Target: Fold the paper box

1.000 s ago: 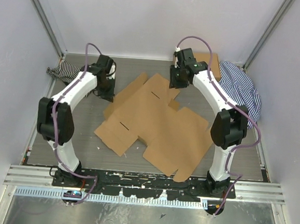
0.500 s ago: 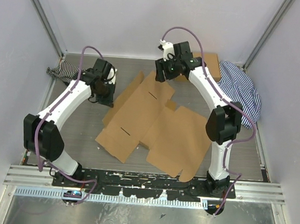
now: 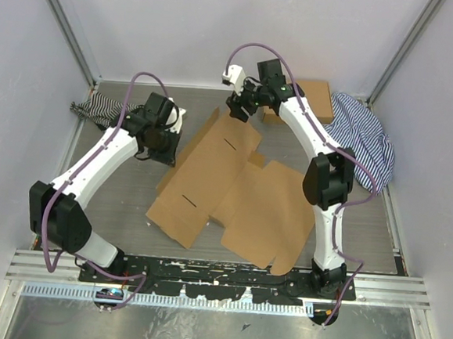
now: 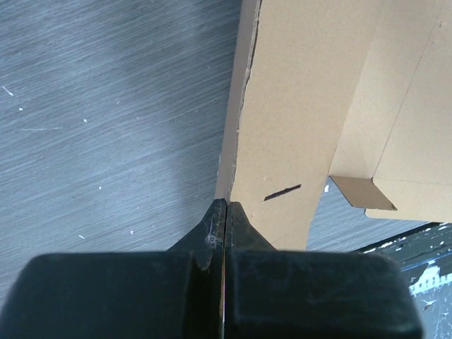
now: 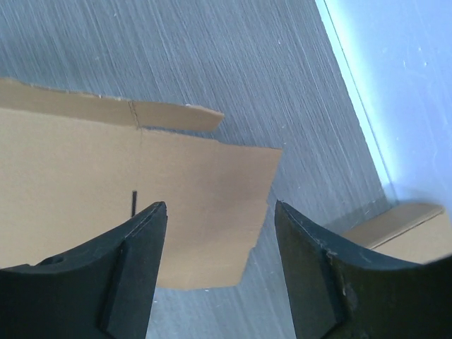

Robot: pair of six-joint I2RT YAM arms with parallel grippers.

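Note:
The paper box lies unfolded in the middle of the table, a brown die-cut sheet with flaps and slits. Its left side panel tilts up off the table. My left gripper is at that panel's left edge, and in the left wrist view its jaws are shut on the edge of the cardboard. My right gripper hovers open over the box's far corner. In the right wrist view the far flap lies below and between the spread fingers, and nothing is held.
A second neat brown cardboard box sits at the back right and shows in the right wrist view. A striped cloth lies at the right wall and another at the left wall. Pale walls enclose the table.
My right gripper has moved left along the box's far edge. My left elbow has swung outward to the left, and the box's left panel has tilted up and shifted right.

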